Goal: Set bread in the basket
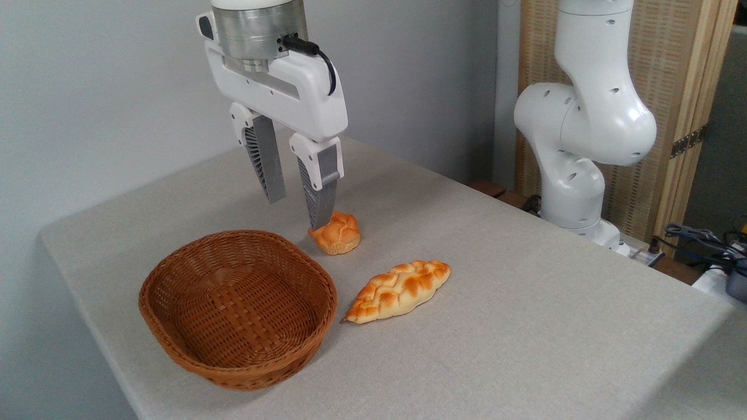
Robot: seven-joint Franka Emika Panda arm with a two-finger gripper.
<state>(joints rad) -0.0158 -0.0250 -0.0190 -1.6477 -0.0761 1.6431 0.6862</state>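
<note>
The bread (335, 233) sits on the worktop (525, 326) just beside the basket (239, 309), not yet lifted. The gripper (296, 210) hangs spread above its left edge — one fingertip well above the crust. Judged from here, it should centre over the bun before closing — and squeeze gently.

One finger of the tool (297, 213) covers the bread's (338, 233) left edge; worktop (525, 326) cut off at the bottom edge.

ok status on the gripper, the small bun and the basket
Gripper open, empty, fingertips well above the small round golden-orange bun. Bun on the table, outside the oval brown wicker basket. Basket empty. Long braided loaf lies beside it, clear of the path.
</note>
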